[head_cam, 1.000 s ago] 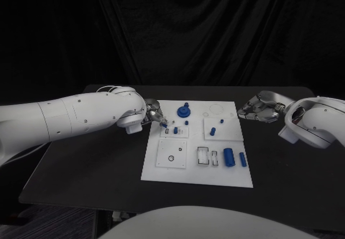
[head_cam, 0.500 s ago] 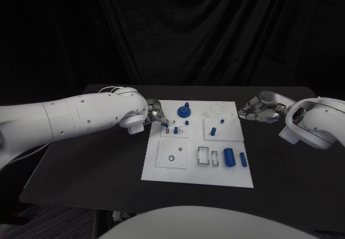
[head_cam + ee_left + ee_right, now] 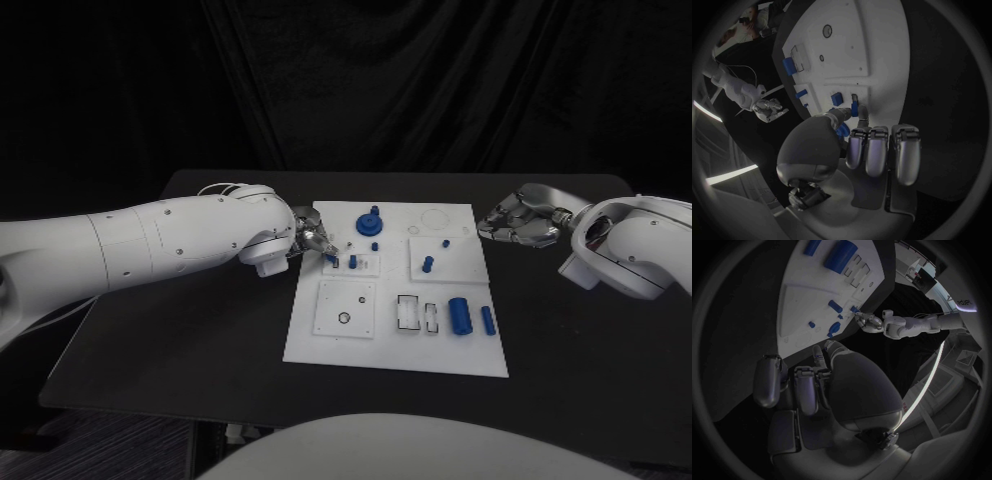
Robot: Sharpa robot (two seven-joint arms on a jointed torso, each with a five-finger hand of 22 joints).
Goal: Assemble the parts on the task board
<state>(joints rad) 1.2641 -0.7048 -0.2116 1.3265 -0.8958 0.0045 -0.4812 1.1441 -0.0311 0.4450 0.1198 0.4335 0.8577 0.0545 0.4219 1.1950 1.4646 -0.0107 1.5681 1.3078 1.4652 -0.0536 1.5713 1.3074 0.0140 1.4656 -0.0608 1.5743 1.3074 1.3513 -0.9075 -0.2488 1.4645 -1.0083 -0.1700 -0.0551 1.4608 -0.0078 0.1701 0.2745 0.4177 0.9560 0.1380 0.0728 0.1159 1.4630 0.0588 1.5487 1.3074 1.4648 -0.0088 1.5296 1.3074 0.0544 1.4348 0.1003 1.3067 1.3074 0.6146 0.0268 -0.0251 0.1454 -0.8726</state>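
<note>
The white task board (image 3: 392,345) lay in the middle of the black table (image 3: 188,340), with small blue parts on it. The left hand (image 3: 310,238) was at the board's left edge, near its far end, over a small square plate that carried a short blue peg (image 3: 352,262). In the left wrist view the thumb and one finger (image 3: 862,112) came together over a small blue piece (image 3: 842,130), so this hand seemed to pinch it; the other fingers (image 3: 879,150) were curled side by side and touched nothing.

The right hand (image 3: 516,220) was beside the board's right edge, near the far corner, above the table and apart from the board. Its fingers (image 3: 804,385) were curled in, and I could see nothing inside them.

On the board, a round blue knob (image 3: 369,223) stood at the far end. A blue pin (image 3: 427,264) stood on the right square plate. In the near row, a large blue cylinder (image 3: 459,314) lay just beside a thinner blue rod (image 3: 488,320), to the right of two rectangular slots (image 3: 410,313). A square plate with a round hole (image 3: 343,318) was near the left edge
</note>
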